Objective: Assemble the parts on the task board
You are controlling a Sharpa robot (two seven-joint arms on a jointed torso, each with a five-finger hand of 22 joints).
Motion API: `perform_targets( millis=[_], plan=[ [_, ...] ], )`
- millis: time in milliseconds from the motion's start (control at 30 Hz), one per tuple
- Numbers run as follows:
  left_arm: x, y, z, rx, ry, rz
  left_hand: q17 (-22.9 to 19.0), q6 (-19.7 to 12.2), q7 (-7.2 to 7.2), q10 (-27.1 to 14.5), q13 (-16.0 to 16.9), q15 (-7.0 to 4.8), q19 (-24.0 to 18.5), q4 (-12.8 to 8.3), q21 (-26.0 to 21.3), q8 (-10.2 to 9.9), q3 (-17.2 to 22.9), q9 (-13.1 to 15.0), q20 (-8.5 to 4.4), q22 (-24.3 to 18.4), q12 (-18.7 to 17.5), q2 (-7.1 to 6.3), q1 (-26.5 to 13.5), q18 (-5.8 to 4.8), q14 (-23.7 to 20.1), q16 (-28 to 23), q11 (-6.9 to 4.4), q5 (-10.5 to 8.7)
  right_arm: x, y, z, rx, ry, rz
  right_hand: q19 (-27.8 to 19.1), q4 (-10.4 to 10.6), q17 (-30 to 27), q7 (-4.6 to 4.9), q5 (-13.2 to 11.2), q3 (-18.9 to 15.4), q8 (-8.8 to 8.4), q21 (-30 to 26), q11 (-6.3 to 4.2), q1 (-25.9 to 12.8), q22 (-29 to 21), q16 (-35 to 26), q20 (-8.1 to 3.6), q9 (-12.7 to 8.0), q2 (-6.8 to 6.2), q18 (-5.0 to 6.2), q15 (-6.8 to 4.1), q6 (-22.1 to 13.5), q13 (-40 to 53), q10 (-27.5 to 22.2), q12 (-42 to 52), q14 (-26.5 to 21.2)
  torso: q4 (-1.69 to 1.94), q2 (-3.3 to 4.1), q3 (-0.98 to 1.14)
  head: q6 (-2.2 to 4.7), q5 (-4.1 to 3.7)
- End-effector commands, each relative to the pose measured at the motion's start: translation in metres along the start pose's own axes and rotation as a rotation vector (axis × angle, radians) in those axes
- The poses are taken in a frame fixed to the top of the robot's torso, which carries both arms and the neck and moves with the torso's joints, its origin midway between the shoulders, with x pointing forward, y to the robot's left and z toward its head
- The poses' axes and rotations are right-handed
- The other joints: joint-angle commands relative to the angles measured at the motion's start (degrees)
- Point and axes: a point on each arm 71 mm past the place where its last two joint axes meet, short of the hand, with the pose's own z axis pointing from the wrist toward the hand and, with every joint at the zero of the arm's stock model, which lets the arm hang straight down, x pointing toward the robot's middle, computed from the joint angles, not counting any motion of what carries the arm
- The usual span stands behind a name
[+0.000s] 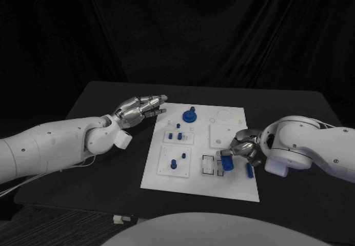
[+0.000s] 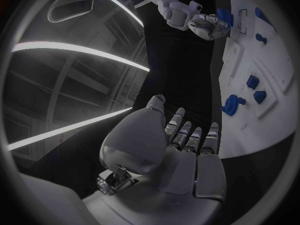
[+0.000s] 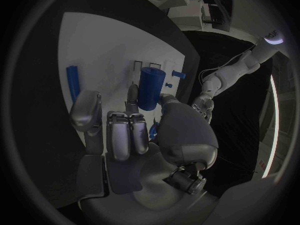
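Observation:
The white task board lies in the middle of the black table. My right hand is over the board's right side and pinches an upright blue cylinder between thumb and finger, at a black-outlined slot. In the right wrist view the cylinder stands just beyond the fingertips. A thin blue rod lies flat on the board beside that hand. My left hand hovers at the board's far left corner with its fingers stretched out and nothing in it; its palm is bare.
A round blue knob part stands at the board's far side. Small blue pegs and another peg stand in square insets on the left half. A bare raised square plate sits just behind my right hand.

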Motion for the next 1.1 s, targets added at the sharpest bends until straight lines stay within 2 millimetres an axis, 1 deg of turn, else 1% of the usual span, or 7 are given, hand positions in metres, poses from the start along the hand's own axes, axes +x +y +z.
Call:
perform_targets(
  millis=[33,67,267,333,400,900,1100],
  plan=[
    [0.002,0.000,0.001,0.010,0.010,-0.014,0.06,0.36,0.36,0.09,0.05,0.01,0.34,-0.10,0.22,0.26,0.28,0.04,0.04,0.08,0.31,0.04,0.53,-0.45,0.34,0.32,0.31,0.32,0.002,0.008,0.001,-0.017,0.021,0.112,-0.42,-6.29,14.49,-0.03,-1.08,7.04,0.15,-0.42,-0.10,-0.76,7.32,-0.02,0.03,0.40,-0.03,0.74,-0.18,-0.82,15.09,5.89,0.14,6.00,0.06,0.05,-0.03,0.00,-0.04],
    [0.002,0.000,0.001,0.010,0.011,-0.015,0.06,0.36,0.36,0.09,0.05,0.01,0.34,-0.10,0.22,0.26,0.28,0.04,0.04,0.08,0.31,0.04,0.53,-0.45,0.34,0.32,0.31,0.32,0.002,0.009,0.002,-0.018,0.025,0.108,-0.43,-6.26,14.51,0.03,-1.41,7.16,0.12,-0.51,-0.05,-0.90,7.31,-0.01,0.06,0.47,-0.08,0.74,-0.15,-1.04,15.09,5.89,0.14,6.00,0.05,0.06,-0.02,0.00,-0.01],
    [0.002,0.000,0.001,0.008,0.013,-0.016,0.07,0.44,0.36,0.10,0.05,0.02,0.36,-0.12,0.23,0.28,0.30,0.05,0.05,0.10,0.33,0.03,0.55,-0.45,0.35,0.33,0.31,0.38,0.004,0.019,0.009,-0.020,0.045,0.068,-0.58,-5.24,14.37,0.55,-7.90,7.60,-0.11,-1.40,0.43,-2.72,7.16,-0.09,0.38,0.77,0.07,0.85,0.24,-2.07,15.09,5.89,0.14,5.97,0.01,0.08,-0.02,0.00,0.07],
    [0.002,0.000,0.001,0.006,0.014,-0.016,0.07,0.44,0.36,0.10,0.05,0.02,0.36,-0.12,0.23,0.28,0.30,0.05,0.05,0.10,0.33,0.03,0.55,-0.45,0.35,0.33,0.31,0.38,0.006,0.022,0.011,-0.021,0.054,0.055,-0.59,-5.16,14.35,0.61,-8.39,7.64,-0.16,-1.50,0.47,-2.85,7.14,-0.10,0.42,0.76,0.11,0.87,0.28,-2.17,15.09,5.89,0.14,5.97,-0.02,0.09,-0.01,0.00,0.11],
    [0.003,0.000,0.001,0.006,0.015,-0.017,0.07,0.44,0.36,0.10,0.05,0.02,0.36,-0.12,0.23,0.28,0.30,0.05,0.05,0.10,0.33,0.03,0.55,-0.45,0.35,0.33,0.31,0.38,0.007,0.023,0.013,-0.020,0.065,0.044,-0.58,-4.78,14.40,0.74,-10.20,7.57,-0.23,-1.60,0.61,-3.39,7.14,-0.07,0.53,0.75,0.19,0.87,0.39,-2.28,15.09,5.89,0.14,5.98,-0.02,0.07,-0.02,0.00,0.08],
    [0.004,0.001,0.002,0.000,0.021,-0.020,0.07,0.42,0.35,0.09,0.05,0.05,0.38,-0.17,0.23,0.29,0.33,0.05,0.05,0.10,0.36,0.01,0.60,-0.46,0.37,0.35,0.30,0.49,0.013,0.025,0.019,-0.009,0.097,-0.026,-0.75,-4.13,14.08,1.09,-12.98,7.48,-0.88,-2.59,0.90,-4.20,6.91,-0.25,0.74,0.33,0.52,1.03,0.62,-2.90,15.09,5.89,0.14,5.91,-0.02,0.05,0.00,0.00,-0.02],
    [0.004,0.001,0.003,-0.001,0.024,-0.022,0.07,0.42,0.35,0.09,0.05,0.05,0.38,-0.17,0.23,0.29,0.33,0.05,0.05,0.10,0.36,0.01,0.60,-0.46,0.37,0.35,0.30,0.49,0.016,0.025,0.020,-0.007,0.111,-0.053,-0.86,-3.47,13.70,1.36,-14.66,7.34,-1.69,-3.30,1.13,-4.96,6.74,-0.48,0.91,-0.45,0.96,1.13,0.82,-3.13,15.09,5.89,0.14,5.82,0.01,0.04,0.00,0.00,0.06]
  ],
)
